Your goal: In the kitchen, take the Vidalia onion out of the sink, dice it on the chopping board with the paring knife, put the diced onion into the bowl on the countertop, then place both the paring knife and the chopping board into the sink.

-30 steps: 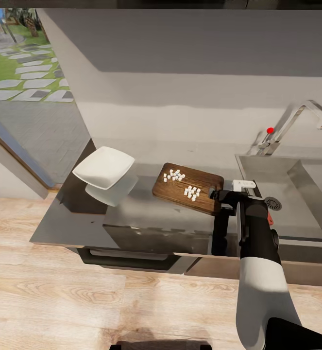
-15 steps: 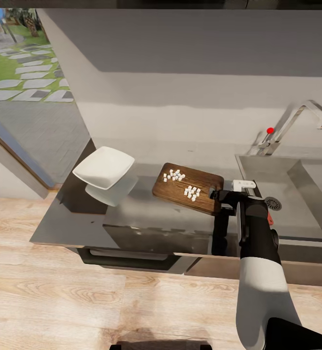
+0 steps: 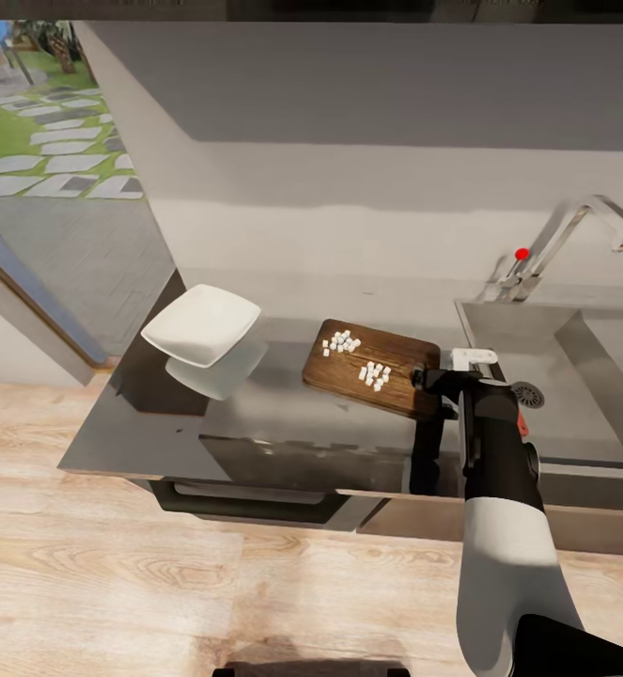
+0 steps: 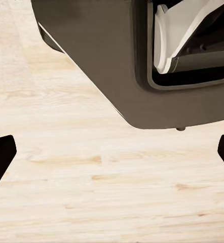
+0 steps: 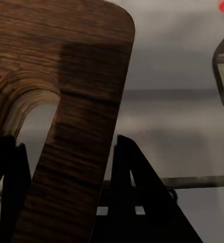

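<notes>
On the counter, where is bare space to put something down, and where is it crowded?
Free: the strip of counter between the white bowl and the chopping board, and along the front edge. The sink floor looks bare around the drain. Crowded: the board's sink end, where the right gripper grips the board, and onion pieces lie on it.

Pale wall [image 3: 349, 141], light wood floor [image 3: 161, 602], garden window [image 3: 38, 103].
</notes>
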{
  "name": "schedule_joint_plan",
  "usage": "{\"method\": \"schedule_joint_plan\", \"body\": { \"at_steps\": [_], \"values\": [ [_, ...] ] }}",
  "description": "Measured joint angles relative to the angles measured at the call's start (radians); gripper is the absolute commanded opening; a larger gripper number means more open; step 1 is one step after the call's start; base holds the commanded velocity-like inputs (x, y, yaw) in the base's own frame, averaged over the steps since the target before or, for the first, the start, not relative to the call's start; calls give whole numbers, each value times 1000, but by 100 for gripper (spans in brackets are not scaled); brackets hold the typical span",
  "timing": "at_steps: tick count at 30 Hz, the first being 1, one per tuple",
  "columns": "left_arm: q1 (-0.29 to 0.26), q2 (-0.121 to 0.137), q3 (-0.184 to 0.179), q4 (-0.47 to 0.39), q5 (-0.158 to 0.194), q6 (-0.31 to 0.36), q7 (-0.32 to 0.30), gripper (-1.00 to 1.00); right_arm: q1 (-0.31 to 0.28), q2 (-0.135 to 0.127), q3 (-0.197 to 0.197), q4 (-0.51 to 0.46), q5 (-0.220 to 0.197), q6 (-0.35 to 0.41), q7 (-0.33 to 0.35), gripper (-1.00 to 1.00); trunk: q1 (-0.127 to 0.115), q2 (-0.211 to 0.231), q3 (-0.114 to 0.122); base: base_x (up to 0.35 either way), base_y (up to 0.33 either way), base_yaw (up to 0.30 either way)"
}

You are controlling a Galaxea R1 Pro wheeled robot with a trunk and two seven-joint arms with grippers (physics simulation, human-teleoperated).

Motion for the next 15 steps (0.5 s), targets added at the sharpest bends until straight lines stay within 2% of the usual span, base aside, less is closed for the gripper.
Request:
{"method": "schedule_joint_plan", "body": {
  "at_steps": [7, 11, 15],
  "values": [
    [0, 0, 0, 1, 0, 0, 0, 100, 0, 0, 0, 20, 3, 0, 1, -100, 0, 0, 11, 0, 0, 0],
    [0, 0, 0, 2, 0, 0, 0, 100, 0, 0, -1, 21, 34, 1, 5, -100, 0, 0, 17, 0, 0, 0],
    [0, 0, 0, 2, 0, 0, 0, 100, 0, 0, 0, 21, 29, 2, 6, -100, 0, 0, 23, 0, 0, 0]
  ]
}}
